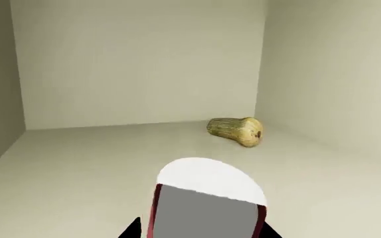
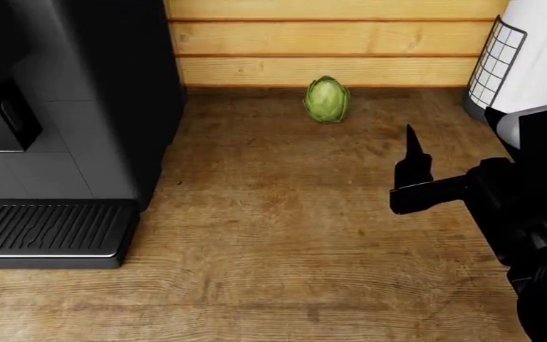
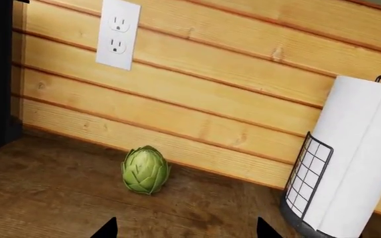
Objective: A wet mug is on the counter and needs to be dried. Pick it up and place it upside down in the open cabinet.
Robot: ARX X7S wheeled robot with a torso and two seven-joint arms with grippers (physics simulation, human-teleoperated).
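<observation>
In the left wrist view, my left gripper [image 1: 202, 233] is shut on the mug [image 1: 207, 198]. The mug's dark-red sides show at both edges, with a white and grey surface between. It is held inside the open cabinet [image 1: 137, 64], just above the pale shelf floor [image 1: 78, 168]; I cannot tell which way up it is. The left arm and mug are out of the head view. My right gripper [image 2: 404, 171] is open and empty above the brown wood-grain counter [image 2: 283, 235]. Its fingertips also show in the right wrist view [image 3: 185, 232].
A tan squash [image 1: 237, 130] lies at the cabinet's back corner. On the counter are a green artichoke [image 2: 327, 100] by the wooden wall, a paper towel holder [image 2: 530, 50] at right, and a black coffee machine [image 2: 74, 100] with its drip tray [image 2: 50, 231] at left.
</observation>
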